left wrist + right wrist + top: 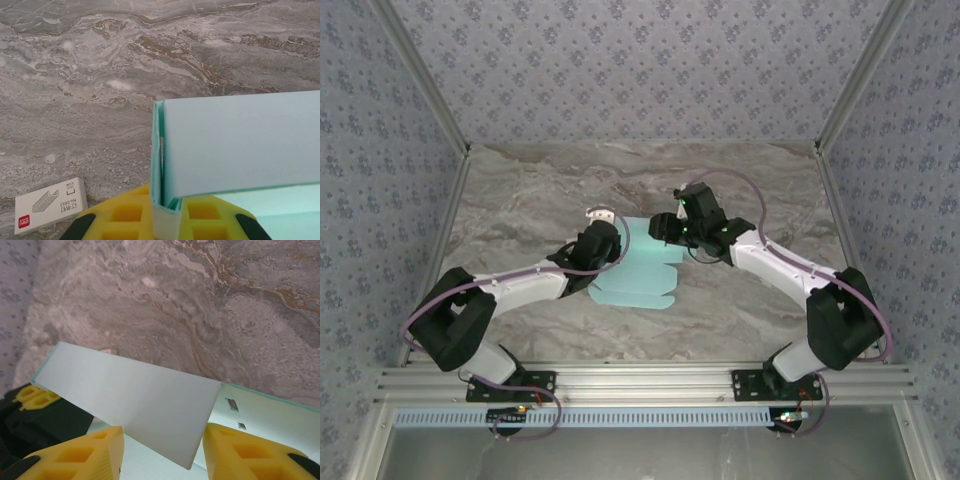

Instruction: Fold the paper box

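On the middle of the surface (540, 190): paper box (638, 270), thin pale turquoise card, partly flat with rounded flaps, one panel raised.
Left tool (165, 220): yellow pads (125, 215) pressed on a folded edge of the paper box.
Right tool (162, 455): yellow fingers (95, 450) spread, raised panel between them.
Surface texture: grey veined marble pattern.
Staple box (50, 205): small, white, printed, lying flat near the left tool.

Open table (620, 180) beyond the paper box (640, 285); staple box (50, 205) beside it.
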`<state>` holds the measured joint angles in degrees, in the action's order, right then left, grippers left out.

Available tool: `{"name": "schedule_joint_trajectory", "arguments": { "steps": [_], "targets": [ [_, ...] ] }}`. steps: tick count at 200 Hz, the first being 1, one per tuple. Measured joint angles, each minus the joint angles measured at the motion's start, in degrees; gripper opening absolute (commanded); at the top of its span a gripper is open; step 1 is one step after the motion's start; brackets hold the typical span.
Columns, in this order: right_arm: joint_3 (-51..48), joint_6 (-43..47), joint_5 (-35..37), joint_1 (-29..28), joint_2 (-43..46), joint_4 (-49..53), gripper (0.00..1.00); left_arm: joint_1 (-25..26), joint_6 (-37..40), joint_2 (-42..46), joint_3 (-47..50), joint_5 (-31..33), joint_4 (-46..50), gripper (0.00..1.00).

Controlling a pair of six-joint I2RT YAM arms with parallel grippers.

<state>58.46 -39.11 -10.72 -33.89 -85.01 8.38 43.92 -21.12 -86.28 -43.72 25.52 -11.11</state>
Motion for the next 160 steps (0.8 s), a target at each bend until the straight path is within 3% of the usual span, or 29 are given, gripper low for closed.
{"name": "schedule_joint_trajectory", "arguments": {
  "steps": [34, 57, 88, 122, 160],
  "targets": [
    [-6.4, -4.96, -4.39, 2.21, 2.32, -9.29, 0.41, 0.07, -0.28, 0.0, 0.0, 0.28, -0.13, 0.0],
    [-7.21, -5.14, -4.72, 2.29, 3.41, -9.46, 0.43, 0.11, -0.55, 0.0, 0.0, 0.28, -0.15, 0.0],
    [-5.62, -0.2, 1.16, -0.63, 7.34, 0.42, 0.53, 0.5, -0.59, 0.0, -0.02, 0.26, -0.2, 0.0],
    [-5.31, 3.78, 7.26, -3.34, 12.15, 9.6, 0.56, 0.46, -0.7, 0.0, -0.13, 0.72, -0.15, 0.0],
    [-8.72, 4.61, 11.08, -5.16, 16.52, 13.64, 0.62, 0.46, -1.4, 0.02, -0.63, 0.68, 0.24, 0.0]
  ]
}}
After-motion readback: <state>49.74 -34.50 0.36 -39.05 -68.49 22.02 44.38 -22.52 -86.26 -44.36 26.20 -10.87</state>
